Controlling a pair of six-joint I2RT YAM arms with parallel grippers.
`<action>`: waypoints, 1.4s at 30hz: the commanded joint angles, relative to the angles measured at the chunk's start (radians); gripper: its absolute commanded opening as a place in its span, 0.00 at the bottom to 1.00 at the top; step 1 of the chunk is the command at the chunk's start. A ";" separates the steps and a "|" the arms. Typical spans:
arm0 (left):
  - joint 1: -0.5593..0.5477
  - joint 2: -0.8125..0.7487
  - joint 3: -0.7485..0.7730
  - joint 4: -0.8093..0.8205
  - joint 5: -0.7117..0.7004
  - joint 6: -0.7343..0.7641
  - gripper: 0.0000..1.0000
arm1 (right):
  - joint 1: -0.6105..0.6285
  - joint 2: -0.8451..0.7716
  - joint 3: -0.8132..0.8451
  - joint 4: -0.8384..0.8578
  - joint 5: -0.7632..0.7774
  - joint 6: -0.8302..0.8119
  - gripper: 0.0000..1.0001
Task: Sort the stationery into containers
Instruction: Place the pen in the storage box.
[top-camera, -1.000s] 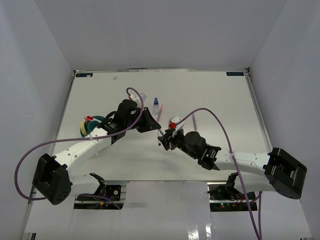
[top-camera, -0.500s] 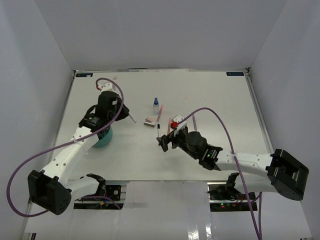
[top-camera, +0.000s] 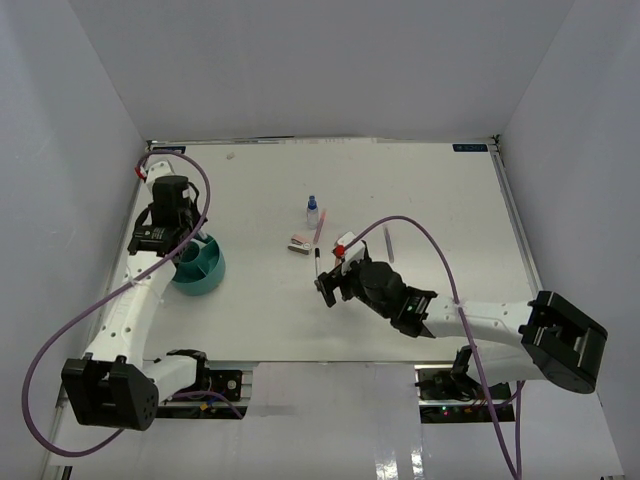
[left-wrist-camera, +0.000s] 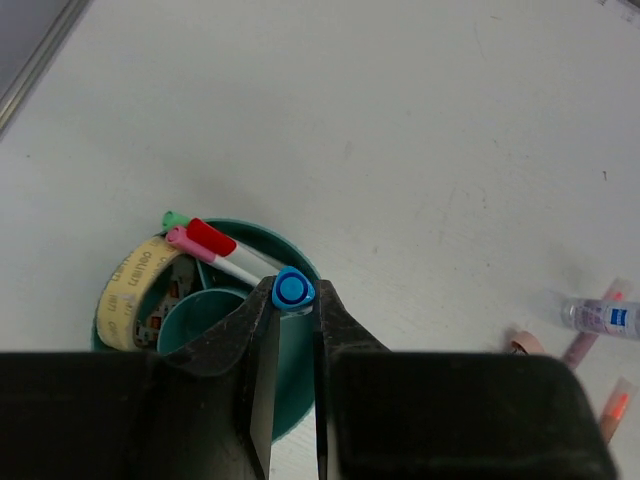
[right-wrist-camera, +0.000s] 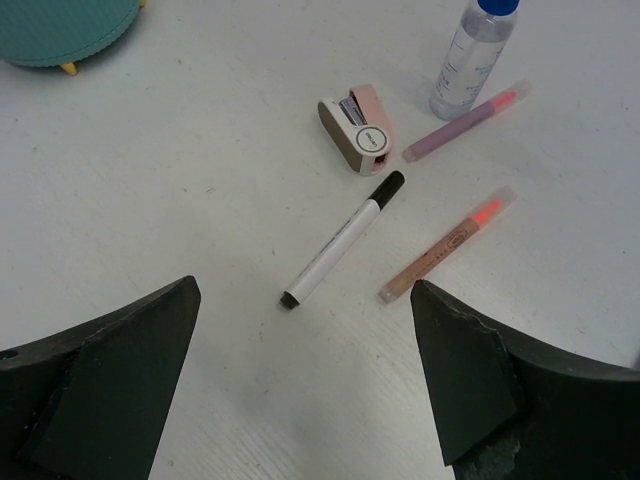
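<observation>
Left end effector (left-wrist-camera: 294, 298): fingers clamped on a blue-capped pen (left-wrist-camera: 292, 289), seen cap-end on, directly over the teal cup (left-wrist-camera: 262, 236) near the table's left edge. The cup holds red-, pink- and green-capped markers (left-wrist-camera: 212, 240) and a yellow tape roll (left-wrist-camera: 128, 285).

Right end effector (right-wrist-camera: 303, 293): fingers wide apart, holding nothing, above a black-capped marker (right-wrist-camera: 340, 240) lying on the table (right-wrist-camera: 150, 180). Just beyond lie a pink-white stapler (right-wrist-camera: 356, 131), a bottle (right-wrist-camera: 474, 55) and two thin pens.
</observation>
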 joint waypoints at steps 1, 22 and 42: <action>0.044 -0.045 -0.013 0.013 -0.031 0.040 0.00 | 0.003 0.020 0.049 0.009 0.011 0.006 0.92; 0.196 -0.054 -0.152 0.177 0.145 0.029 0.59 | 0.003 0.259 0.229 -0.181 0.036 0.095 1.00; 0.186 -0.191 -0.224 0.194 0.633 -0.015 0.96 | -0.024 0.519 0.411 -0.328 0.145 0.254 0.80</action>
